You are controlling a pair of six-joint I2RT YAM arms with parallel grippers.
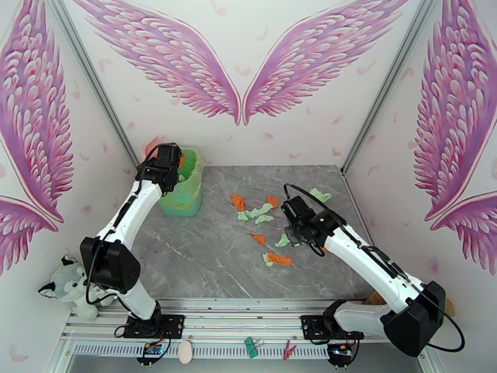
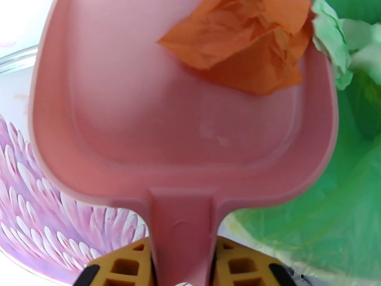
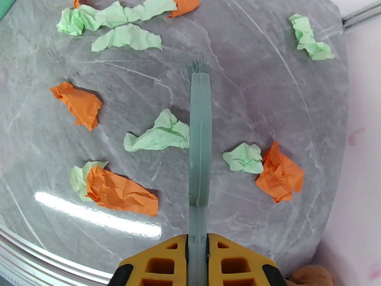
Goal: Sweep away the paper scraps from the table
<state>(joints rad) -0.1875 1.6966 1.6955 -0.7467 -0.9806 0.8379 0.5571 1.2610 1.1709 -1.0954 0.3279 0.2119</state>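
**Two tools, two jobs: pan over the bin, brush over the litter**

The left claw [image 2: 183, 265] is closed tight on the handle of the pink dustpan [image 2: 181, 120], with a yellow finger on either side of the stem. It holds the pan's mouth out over the green-lined bin [image 1: 186, 193] at the far left corner of the desk [image 1: 205, 262]. That is most likely so the load drops into the liner and not back onto the marble. A crumpled orange scrap [image 2: 243, 44] lies at the pan's front lip, with what looks like a pale green scrap [image 2: 331, 39] just beside it. The green one is outside the pan, but the orange one is still in it, so the emptying looks unfinished.

The right claw [image 3: 197, 263] is fully closed on the thin handle of the teal brush [image 3: 200, 139], which points straight ahead with its bristles at the far end. It hangs over the right-centre of the desk among the remaining paper scraps [image 3: 121, 191]. Mint and orange bits lie loose on both sides of the brush, and one green piece sits off near the far right edge. Holding the brush there makes sense as a ready position for gathering the next pile. Whether the bristles touch the marble I cannot tell.
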